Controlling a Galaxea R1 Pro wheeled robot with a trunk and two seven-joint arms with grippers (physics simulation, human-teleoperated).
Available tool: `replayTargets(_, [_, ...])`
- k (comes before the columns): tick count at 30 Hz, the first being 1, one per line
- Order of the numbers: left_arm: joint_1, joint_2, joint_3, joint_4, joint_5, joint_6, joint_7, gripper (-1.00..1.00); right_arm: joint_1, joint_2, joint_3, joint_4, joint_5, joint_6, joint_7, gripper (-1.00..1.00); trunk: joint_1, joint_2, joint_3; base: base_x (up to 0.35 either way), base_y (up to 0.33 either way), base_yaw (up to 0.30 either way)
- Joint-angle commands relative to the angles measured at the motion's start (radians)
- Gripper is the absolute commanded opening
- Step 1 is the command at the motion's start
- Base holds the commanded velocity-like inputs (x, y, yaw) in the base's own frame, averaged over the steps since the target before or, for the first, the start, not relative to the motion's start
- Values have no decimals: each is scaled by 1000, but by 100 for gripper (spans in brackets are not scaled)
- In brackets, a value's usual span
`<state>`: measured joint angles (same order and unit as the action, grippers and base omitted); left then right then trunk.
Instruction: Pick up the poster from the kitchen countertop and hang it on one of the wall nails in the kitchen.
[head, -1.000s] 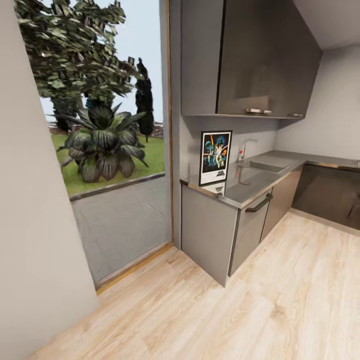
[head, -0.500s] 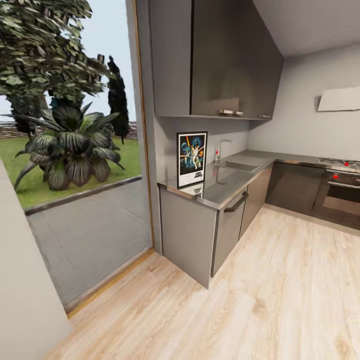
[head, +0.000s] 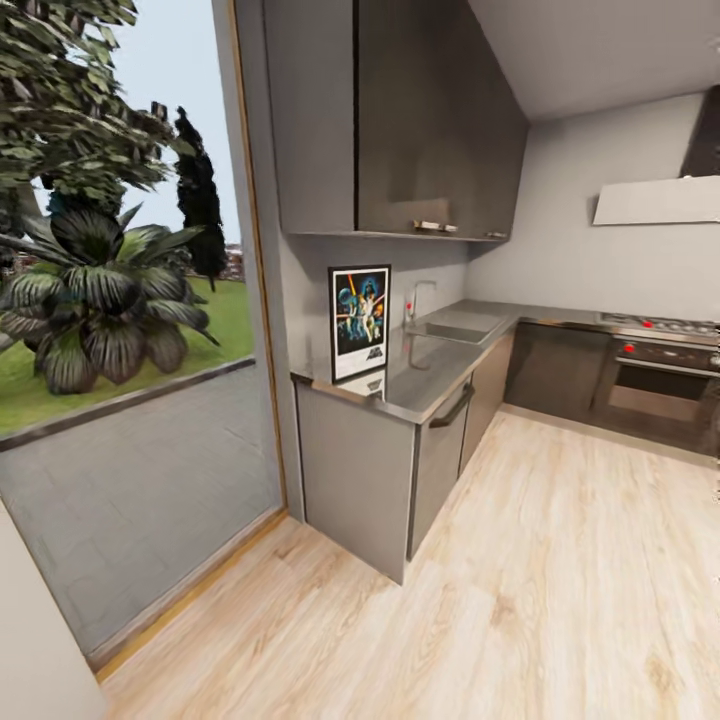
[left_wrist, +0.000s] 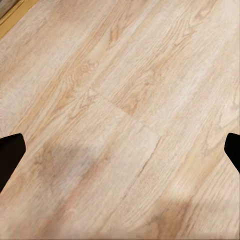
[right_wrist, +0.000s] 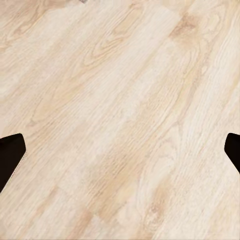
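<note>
Both wrist views look down on pale wood floor. The left end effector and right end effector each show dark fingertips spread wide, holding nothing. Farther off, the poster stands upright at the near end of the grey counter, against the wall. Beyond it lies the inset sink; what it holds cannot be told.

Black-framed poster – dark blue artwork, white border, glossy grey countertop, pale wood-grain floor

Pale wood floor, grey wall cabinets, tall window, oven
</note>
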<state>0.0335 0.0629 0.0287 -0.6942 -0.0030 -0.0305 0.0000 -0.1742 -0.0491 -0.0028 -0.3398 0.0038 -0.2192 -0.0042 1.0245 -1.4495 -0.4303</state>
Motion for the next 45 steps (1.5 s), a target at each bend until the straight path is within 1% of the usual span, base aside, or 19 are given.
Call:
replayTargets(1, [0, 0, 0, -1, 0, -2, 0, 100, -1, 0, 0, 1, 0, -3, 0, 100, 0, 0, -1, 253, 231, -220])
replayTargets(13, [0, 0, 0, -1, -1, -6, 0, 100, -1, 0, 0, 1, 0, -3, 0, 100, 0, 0, 3, 257, 242, -273])
replayTargets(21, [0, 0, 2, -3, 0, -8, -1, 100, -1, -1, 1, 2, 3, -20, 0, 100, 0, 0, 3, 62, 61, -44])
replayTargets(24, [0, 17, 2, -21, 3, -24, -7, 100, -1, -1, 0, -1, 1, -37, 0, 100, 0, 0, 3, 3, 3, -2])
replayTargets(25, [0, 34, 2, -106, 5, -58, -41, 100, 0, -9, -2, -4, -1, -92, 0, 100, 0, 0, 3, 0, 0, 0])
replayTargets(27, [0, 38, 4, -196, 6, -64, -61, 100, 1, -17, -3, -5, -3, -147, -1, 100, 0, 0, 3, 0, 0, 0])
replayTargets(28, [0, 40, 12, -375, 7, -53, -75, 100, 3, -25, -12, -9, -5, -217, -3, 100, 0, 0, 3, 0, 0, 0])
replayTargets(29, [0, 39, 11, -449, 7, -28, -77, 100, 9, -28, -35, -17, -6, -241, -3, 100, 0, 0, 3, 0, 0, 0])
replayTargets(30, [0, 37, 6, -522, 7, 17, -79, 100, 17, -31, -78, -38, -6, -262, -3, 100, 0, 0, 3, 0, 0, 0])
replayTargets(31, [0, 6, -4, -726, 8, 204, -79, 100, 66, -34, -228, -163, -5, -289, 0, 100, 0, 0, 3, 0, 0, 0])
replayTargets(32, [0, -19, -5, -776, 8, 245, -78, 100, 94, -33, -254, -211, -6, -293, 1, 100, 0, 0, 3, 0, 0, 0])
replayTargets(33, [-1, -42, -6, -807, 7, 274, -78, 100, 128, -31, -270, -265, -6, -295, 2, 100, 0, 0, 3, 0, 0, 0])
replayTargets(35, [-22, -67, -7, -835, 7, 306, -78, 100, 192, -28, -284, -361, -8, -298, 3, 100, 0, 0, 3, 0, 0, 0])
replayTargets(37, [-59, -77, -7, -845, 6, 329, -78, 100, 233, -26, -290, -424, -8, -299, 4, 100, 0, 0, 3, 0, 0, 0])
replayTargets(38, [-112, -84, -7, -851, 7, 359, -79, 100, 264, -25, -293, -472, -9, -299, 5, 100, 0, 0, 3, 0, 0, 0])
replayTargets(42, [-249, -91, -7, -854, 10, 465, -90, 100, 302, -23, -297, -530, -10, -300, 5, 100, 0, 0, 3, 0, 0, 0])
replayTargets(43, [-300, -93, -7, -848, 18, 497, -105, 100, 308, -20, -298, -540, -10, -300, 4, 100, 0, 0, 3, 0, 0, 0])
replayTargets(44, [-389, -94, -7, -822, 36, 526, -135, 100, 314, -8, -298, -551, -8, -301, 4, 100, 0, 0, 3, 0, 0, 0])
replayTargets(45, [-416, -94, -7, -810, 43, 532, -145, 100, 315, -4, -299, -554, -7, -301, 3, 100, 0, 0, 3, 0, 0, 0])
